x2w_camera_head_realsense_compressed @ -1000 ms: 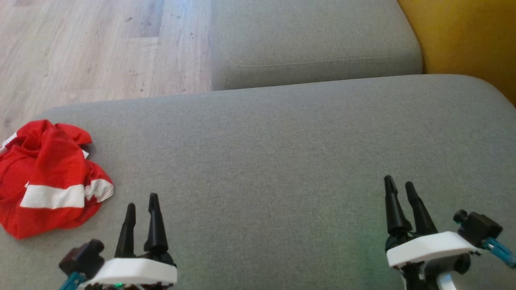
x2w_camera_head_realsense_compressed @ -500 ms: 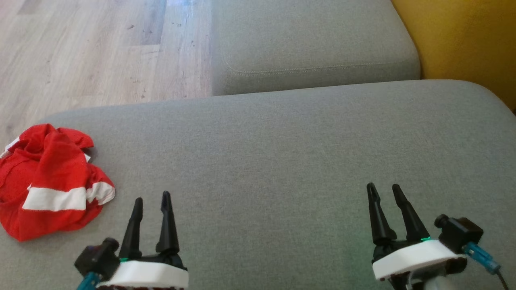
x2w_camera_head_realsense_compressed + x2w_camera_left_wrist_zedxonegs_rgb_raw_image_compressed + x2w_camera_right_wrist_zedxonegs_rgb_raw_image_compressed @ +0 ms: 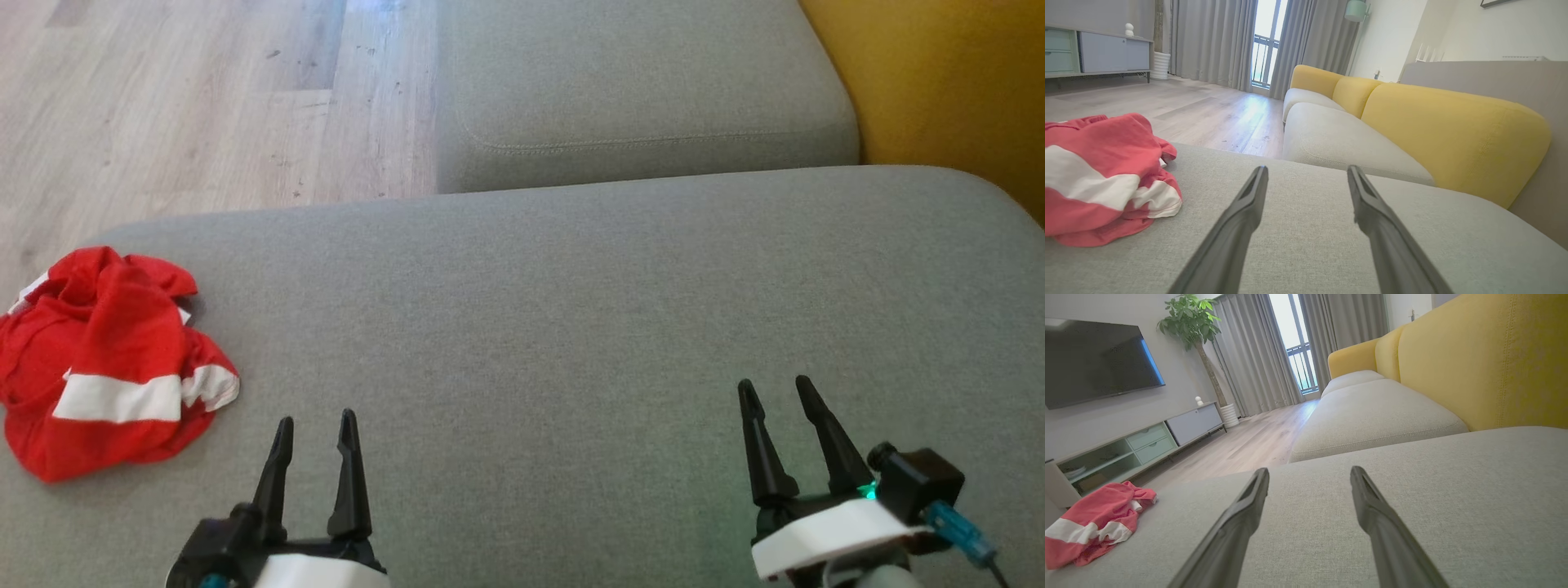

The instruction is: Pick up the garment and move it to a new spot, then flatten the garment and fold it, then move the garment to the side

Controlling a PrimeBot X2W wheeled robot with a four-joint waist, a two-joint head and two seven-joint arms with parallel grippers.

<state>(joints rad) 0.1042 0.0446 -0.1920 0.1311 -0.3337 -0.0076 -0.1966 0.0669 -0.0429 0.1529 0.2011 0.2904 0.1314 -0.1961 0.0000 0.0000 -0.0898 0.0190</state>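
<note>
Lying crumpled at the left end of the grey seat cushion point(image 3: 571, 310), the red garment point(image 3: 110, 359) with its white band sat in a loose heap, with nothing touching it. Left gripper point(image 3: 317, 416) was poised low over the cushion, near the heap's right side but apart from it; fingers spread, nothing between them. Right gripper point(image 3: 774, 382) was well apart toward the cushion's right, fingers likewise spread and empty. Both pointed toward a second grey cushion point(image 3: 637, 82) beyond. Yellow backrest point(image 3: 955, 82) stood at far right; pale wood floor point(image 3: 163, 106) lay past the garment.
</note>
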